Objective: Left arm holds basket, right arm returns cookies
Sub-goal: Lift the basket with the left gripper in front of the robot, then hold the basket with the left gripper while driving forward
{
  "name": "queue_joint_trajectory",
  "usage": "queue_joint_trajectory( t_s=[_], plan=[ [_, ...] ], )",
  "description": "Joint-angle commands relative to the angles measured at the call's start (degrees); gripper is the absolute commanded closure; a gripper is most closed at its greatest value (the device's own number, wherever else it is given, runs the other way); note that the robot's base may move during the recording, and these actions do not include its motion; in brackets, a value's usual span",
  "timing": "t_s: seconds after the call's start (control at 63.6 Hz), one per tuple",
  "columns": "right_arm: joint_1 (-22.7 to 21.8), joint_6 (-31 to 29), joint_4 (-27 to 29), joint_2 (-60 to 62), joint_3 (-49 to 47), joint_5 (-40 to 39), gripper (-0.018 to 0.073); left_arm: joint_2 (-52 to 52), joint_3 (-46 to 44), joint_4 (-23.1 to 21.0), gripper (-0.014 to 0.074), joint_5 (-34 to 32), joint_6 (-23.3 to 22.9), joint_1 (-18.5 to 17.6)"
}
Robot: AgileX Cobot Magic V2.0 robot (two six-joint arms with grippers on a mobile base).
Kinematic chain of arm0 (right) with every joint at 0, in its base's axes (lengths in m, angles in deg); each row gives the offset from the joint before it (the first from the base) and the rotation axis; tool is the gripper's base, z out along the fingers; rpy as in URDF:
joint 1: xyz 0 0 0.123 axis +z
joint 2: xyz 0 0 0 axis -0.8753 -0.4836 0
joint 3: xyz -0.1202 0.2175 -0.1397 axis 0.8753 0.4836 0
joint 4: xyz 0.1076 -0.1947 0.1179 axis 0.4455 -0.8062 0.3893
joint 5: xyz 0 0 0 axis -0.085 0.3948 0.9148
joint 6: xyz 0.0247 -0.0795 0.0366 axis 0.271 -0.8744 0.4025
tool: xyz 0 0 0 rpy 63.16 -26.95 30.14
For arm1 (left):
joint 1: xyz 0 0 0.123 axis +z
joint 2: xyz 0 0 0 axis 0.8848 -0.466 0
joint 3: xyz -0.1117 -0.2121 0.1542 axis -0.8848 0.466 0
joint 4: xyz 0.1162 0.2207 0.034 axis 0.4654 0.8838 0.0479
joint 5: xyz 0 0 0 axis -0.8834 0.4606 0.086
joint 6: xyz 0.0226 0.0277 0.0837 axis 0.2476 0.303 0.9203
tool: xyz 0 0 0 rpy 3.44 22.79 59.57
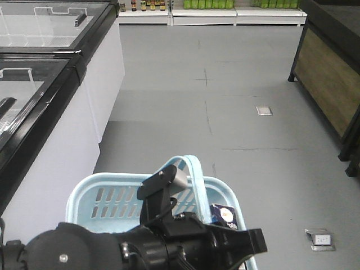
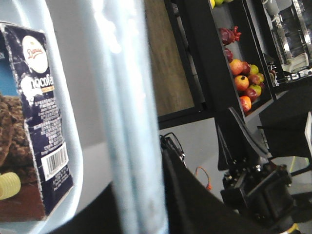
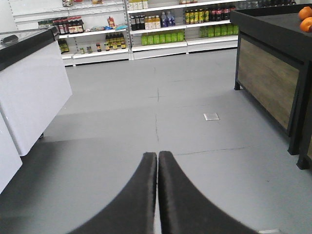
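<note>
Cookies [image 1: 224,216]: dark navy box, standing inside the basket [image 1: 112,180] against its 3 o'clock wall. White lettering and a barcode show in the left wrist view.
Basket: light blue, slotted sides, arched handle [image 1: 195,169] raised, at 6 o'clock of the front view.
Left gripper [image 1: 184,188]: jaws clamped on the handle well below its top.
Right gripper [image 3: 157,195]: jaws pressed together, nothing between them, pointing out over the grey floor [image 3: 146,107].
Surroundings: white freezer chests [image 1: 84,84] at 9 to 11 o'clock; stocked shelves [image 1: 208,11] at 12; dark wood-panelled stand [image 1: 326,79] at 2.
</note>
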Motion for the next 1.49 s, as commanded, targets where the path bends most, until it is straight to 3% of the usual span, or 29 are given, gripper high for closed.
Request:
queue_joint_trajectory(
  t_s=[0.0,0.346,1.478],
  plan=[
    [-0.34,-0.56,-0.35,0.99,0.23,-4.33,0.0570,2.44,-1.75,-1.54,0.0604,-3.39,0.76,-3.04],
    [-0.34,-0.56,-0.35,0.99,0.23,-4.29,0.0570,2.44,-1.75,-3.54,0.0604,-7.70,0.33,-10.32],
    [-0.34,-0.56,-0.35,0.99,0.23,-4.33,0.0570,2.44,-1.75,-4.46,0.0603,-8.42,0.51,-10.36]
  ],
)
